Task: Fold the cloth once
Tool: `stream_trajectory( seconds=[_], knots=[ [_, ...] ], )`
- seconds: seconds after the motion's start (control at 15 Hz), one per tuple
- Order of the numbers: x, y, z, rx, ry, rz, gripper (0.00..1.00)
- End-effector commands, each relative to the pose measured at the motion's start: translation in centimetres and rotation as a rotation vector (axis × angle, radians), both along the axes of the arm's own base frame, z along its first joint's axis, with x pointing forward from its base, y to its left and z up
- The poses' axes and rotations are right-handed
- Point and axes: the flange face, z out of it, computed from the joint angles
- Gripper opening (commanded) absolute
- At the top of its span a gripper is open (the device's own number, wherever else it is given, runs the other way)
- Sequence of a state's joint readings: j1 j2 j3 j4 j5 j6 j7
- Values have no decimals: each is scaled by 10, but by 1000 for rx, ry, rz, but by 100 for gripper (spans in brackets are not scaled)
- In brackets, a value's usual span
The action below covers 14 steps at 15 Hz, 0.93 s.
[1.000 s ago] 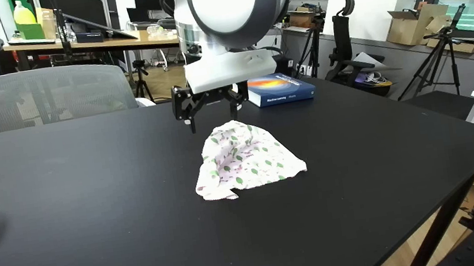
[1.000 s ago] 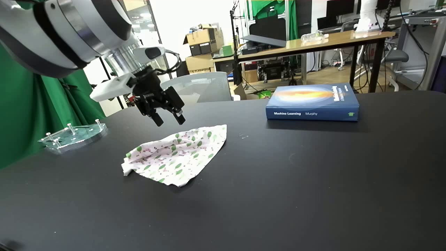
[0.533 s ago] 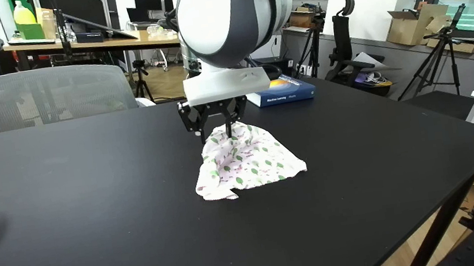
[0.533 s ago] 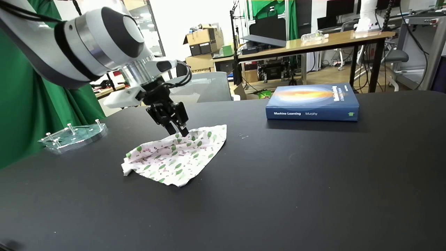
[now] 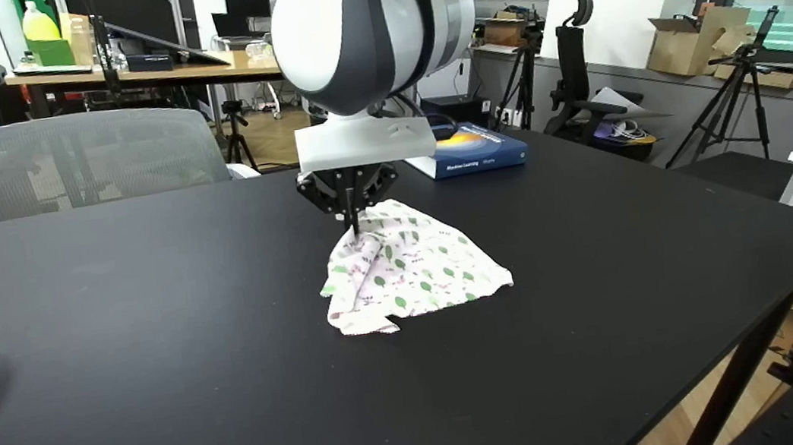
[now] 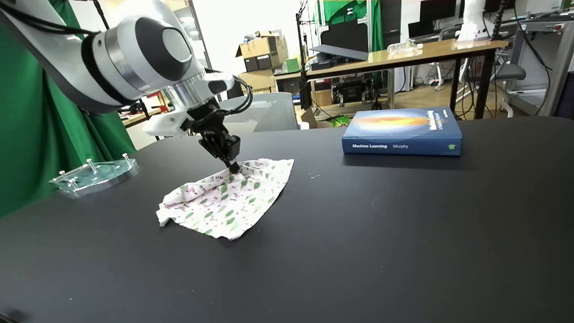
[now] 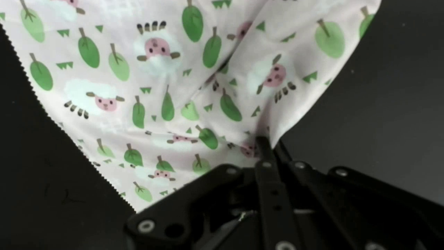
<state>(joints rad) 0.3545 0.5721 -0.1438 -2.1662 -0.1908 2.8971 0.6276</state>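
over the black table (image 6: 381, 246), the arm (image 6: 130, 63) slants down, pincer (image 6: 234, 168) pinching cloth (image 6: 233, 202).

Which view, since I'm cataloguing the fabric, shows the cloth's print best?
The wrist view: close up, printed sheep and green leaves on the cloth are clear, though the frame crops it. Both exterior views show its fuller outline and small leaves, but sheep are mere pinkish marks.

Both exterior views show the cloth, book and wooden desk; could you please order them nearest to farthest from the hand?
1. Cloth, pinched in the hand.
2. Book, right in the picture.
3. Wooden desk, in the background.
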Motion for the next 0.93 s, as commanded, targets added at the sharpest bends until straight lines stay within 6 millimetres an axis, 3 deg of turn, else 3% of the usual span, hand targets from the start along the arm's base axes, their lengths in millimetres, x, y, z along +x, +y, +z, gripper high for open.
stream_trajectory(
  seconds=[0.0,0.33,0.47,0.67,0.87],
  knots=[
    [8,14,22,-9,-88,-34,0],
    [9,41,57,-79,-335,1,0],
    [0,53,69,-90,-408,1,0],
    [-34,65,79,-80,-438,-64,0],
    [-73,60,76,14,-344,-199,0]
  ],
)
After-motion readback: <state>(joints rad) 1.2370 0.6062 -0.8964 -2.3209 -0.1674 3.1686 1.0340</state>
